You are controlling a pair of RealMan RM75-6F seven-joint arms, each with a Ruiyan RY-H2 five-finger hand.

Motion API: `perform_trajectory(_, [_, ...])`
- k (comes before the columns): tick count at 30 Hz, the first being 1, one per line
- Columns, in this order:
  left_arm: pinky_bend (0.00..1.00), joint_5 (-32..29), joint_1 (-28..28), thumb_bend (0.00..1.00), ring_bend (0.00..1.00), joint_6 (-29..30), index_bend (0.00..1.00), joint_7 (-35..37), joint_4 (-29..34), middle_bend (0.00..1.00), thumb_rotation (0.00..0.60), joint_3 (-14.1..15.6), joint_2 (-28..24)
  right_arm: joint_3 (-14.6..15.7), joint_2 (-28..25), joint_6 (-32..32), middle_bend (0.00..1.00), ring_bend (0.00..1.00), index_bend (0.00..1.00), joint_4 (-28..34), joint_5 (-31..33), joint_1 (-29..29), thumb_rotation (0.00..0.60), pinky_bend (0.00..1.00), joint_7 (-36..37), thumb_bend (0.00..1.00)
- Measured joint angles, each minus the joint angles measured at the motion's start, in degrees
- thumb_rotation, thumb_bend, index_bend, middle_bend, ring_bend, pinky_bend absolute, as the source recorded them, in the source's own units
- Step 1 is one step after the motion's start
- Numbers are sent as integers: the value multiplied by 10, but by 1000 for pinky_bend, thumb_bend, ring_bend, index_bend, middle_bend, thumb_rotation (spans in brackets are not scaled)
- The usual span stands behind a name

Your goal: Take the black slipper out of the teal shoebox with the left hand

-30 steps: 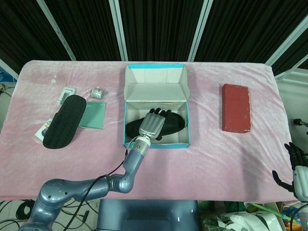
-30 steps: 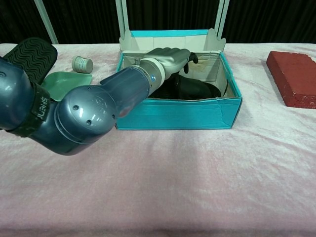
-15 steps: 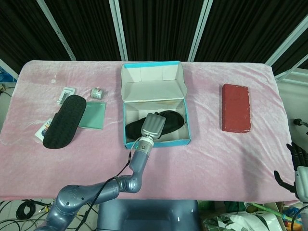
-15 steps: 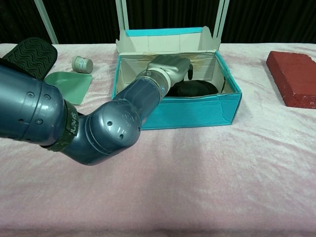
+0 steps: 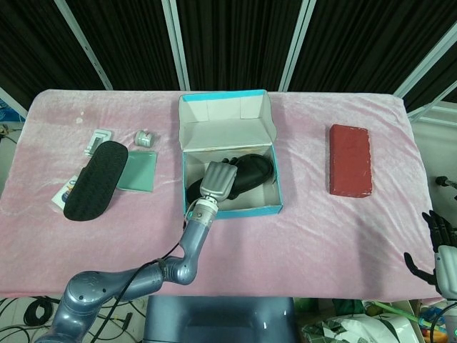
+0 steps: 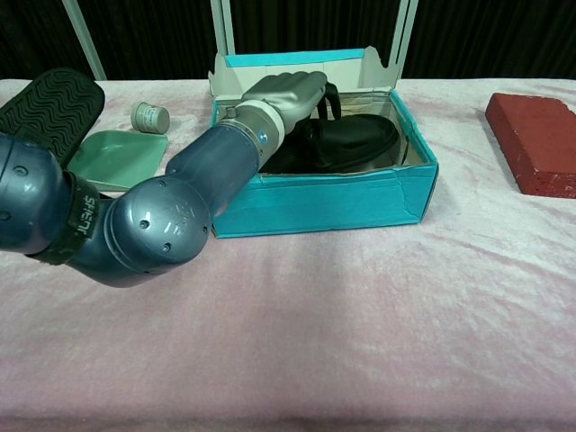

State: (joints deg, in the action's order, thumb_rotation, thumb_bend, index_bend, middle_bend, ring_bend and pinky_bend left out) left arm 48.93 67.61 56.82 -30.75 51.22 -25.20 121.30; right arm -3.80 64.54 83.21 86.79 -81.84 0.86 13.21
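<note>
The teal shoebox stands open at the table's middle, its lid flap up at the back. Inside it the black slipper is tilted, its right end raised above the box floor. My left hand reaches over the box's near-left corner and grips the slipper by its strap near the middle. My right hand hangs at the table's near right corner, far from the box, fingers apart and holding nothing.
A second black slipper lies sole up at the left, beside a green tray and a small jar. A red brick lies to the right.
My left hand has closed on the slipper and raised its right end off the box floor. The box has slid a little to the left and away from me.
</note>
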Motion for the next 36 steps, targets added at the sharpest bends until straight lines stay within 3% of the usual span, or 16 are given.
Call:
perform_trajectory(6, [670, -18, -17, 399, 497, 33, 310, -7, 36, 548, 600, -20, -1, 0, 1, 1, 33, 0, 0, -2, 1, -2, 600, 174, 3, 264])
perform_trajectory(11, [670, 7, -24, 399, 482, 39, 289, 19, 44, 535, 600, -17, -3, 0, 2, -1, 33, 0, 0, -4, 1, -2, 600, 174, 4, 264])
perform_trajectory(17, [669, 69, -29, 399, 481, 68, 280, 81, 33, 545, 600, -6, 3, -1, 2, -2, 33, 0, 0, -5, 1, -2, 600, 174, 5, 265])
perform_trajectory(26, [666, 175, -35, 397, 479, 180, 272, 199, 3, 547, 600, -4, 13, -2, 3, -3, 33, 0, 0, -7, 0, -1, 600, 174, 6, 264])
perform_trajectory(32, [665, 217, -58, 397, 479, 250, 299, 215, 68, 550, 600, -8, -21, -3, 5, -9, 33, 0, 0, -10, -2, 4, 600, 174, 7, 264])
perform_trajectory(36, [665, 217, -91, 397, 479, 258, 295, 189, 170, 549, 600, -4, -72, -4, 6, -16, 33, 0, 0, -11, -4, 11, 600, 174, 6, 265])
